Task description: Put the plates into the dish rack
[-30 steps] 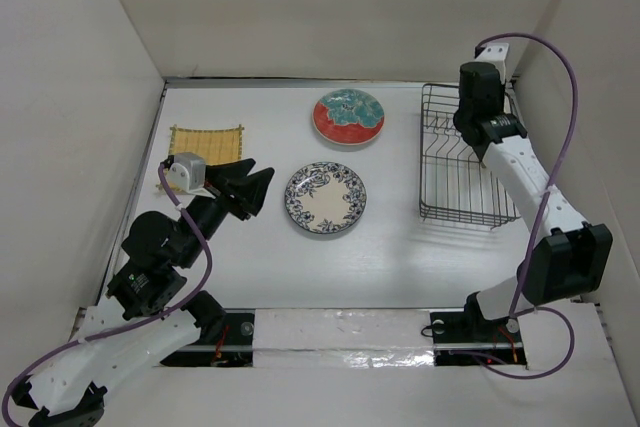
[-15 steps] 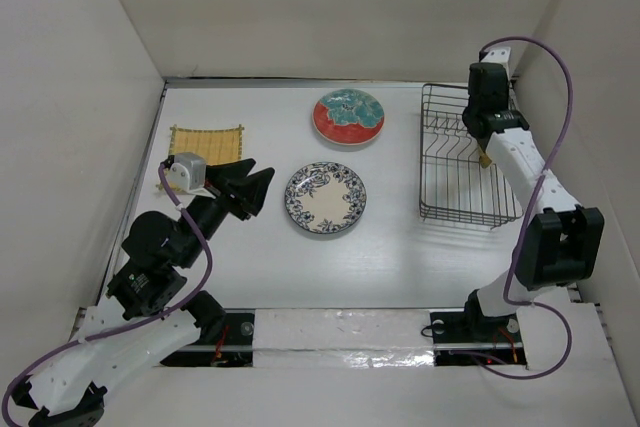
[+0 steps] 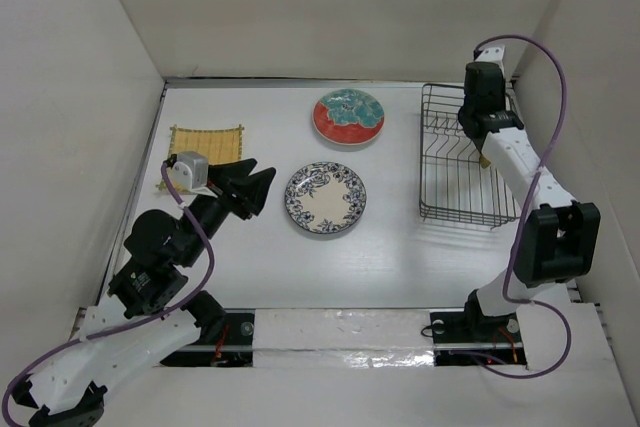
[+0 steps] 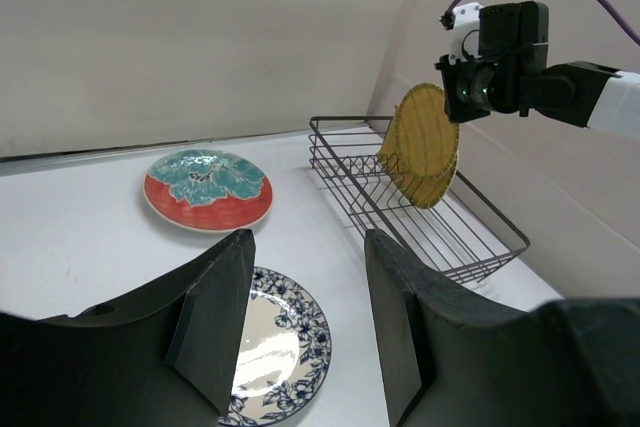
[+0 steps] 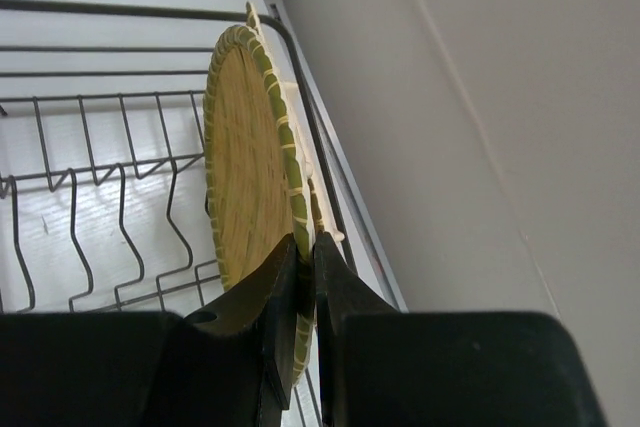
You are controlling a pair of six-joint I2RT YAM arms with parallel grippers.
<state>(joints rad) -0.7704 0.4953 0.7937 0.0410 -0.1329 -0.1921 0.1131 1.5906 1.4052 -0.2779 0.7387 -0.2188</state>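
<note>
Right hand (image 5: 306, 250) pinched shut on the rim of a round yellow woven plate (image 5: 243, 172), fingers (image 5: 279, 292) either side of the edge; holds it upright, on edge, over the rectangular black wire dish rack (image 5: 100, 97), on the side next to the right wall (image 5: 450, 97).

From the right wrist, only a narrow slice of the plate's face, plus a pale edge just behind it, not clear whether the same plate or another; rack prongs below. From the left wrist, the full round face instead, hanging from the hand over the rack's far right part, lower edge overlapping the wires in that view; touching the rack or not, cannot tell. From above, nearly nothing of that plate; hidden under the right arm (image 3: 520, 162), save a small yellow bit beside it.

Left hand (image 3: 264, 191) with jaws apart, gripping nothing, high over the white table (image 3: 400, 267), just left of the round blue-and-white floral plate (image 3: 325, 198); same plate lying flat between the black fingers in the left wrist view. Further back, flat on the table, the round red-rimmed plate with teal pattern (image 3: 348, 117), well apart from the rack. At the far left, a square yellow woven plate (image 3: 207, 139), seen only from above; just in front of it, a pale corner under the left arm (image 3: 160, 247), too hidden to name.
</note>
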